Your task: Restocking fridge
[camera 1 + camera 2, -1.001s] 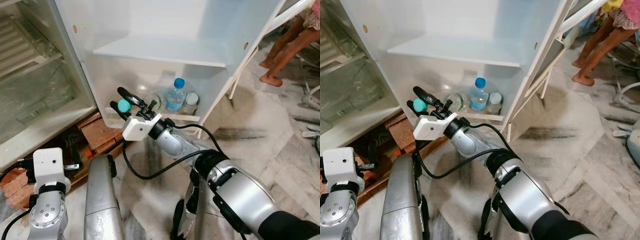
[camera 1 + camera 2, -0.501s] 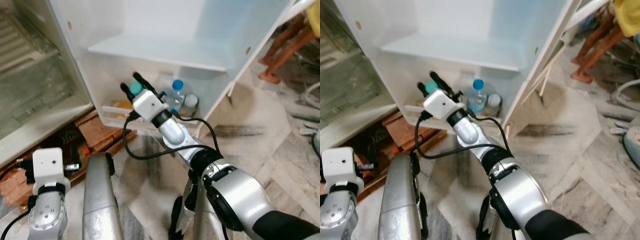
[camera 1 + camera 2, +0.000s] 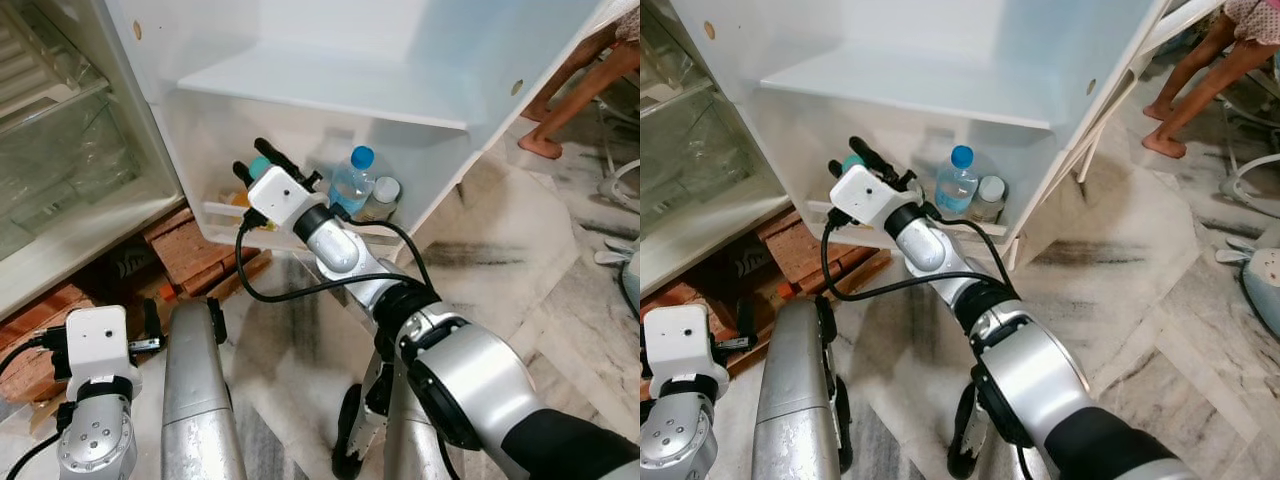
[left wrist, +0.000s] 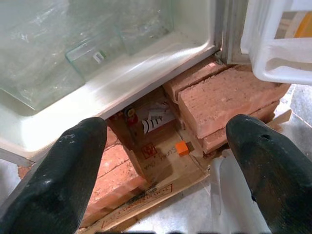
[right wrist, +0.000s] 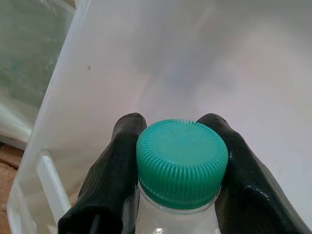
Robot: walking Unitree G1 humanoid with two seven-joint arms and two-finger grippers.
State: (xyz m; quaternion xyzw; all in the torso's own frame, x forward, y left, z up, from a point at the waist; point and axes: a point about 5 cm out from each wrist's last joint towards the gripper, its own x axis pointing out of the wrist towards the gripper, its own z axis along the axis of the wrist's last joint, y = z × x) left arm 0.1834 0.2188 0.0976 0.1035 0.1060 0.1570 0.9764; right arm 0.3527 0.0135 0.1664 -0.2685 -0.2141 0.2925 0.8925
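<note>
Right gripper (image 5: 178,161) clamped on a clear plastic bottle (image 5: 175,222) just under its ribbed teal cap (image 5: 182,163), one black finger at 9 o'clock of the cap, the other at 3. Bottle held inside the fridge door's bottom bin (image 3: 225,215), white wall behind it. At 3 o'clock of the gripper in the head views, a blue-capped water bottle (image 3: 351,182) and a white-lidded jar (image 3: 379,197) stand in the same bin. Left gripper (image 4: 161,161) hangs with fingers wide apart over bricks (image 4: 229,100) under the fridge.

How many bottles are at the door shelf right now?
3: a green-capped bottle held in the right gripper, a blue-capped water bottle and a white-capped one standing beside it. Others may be hidden behind the arm.
</note>
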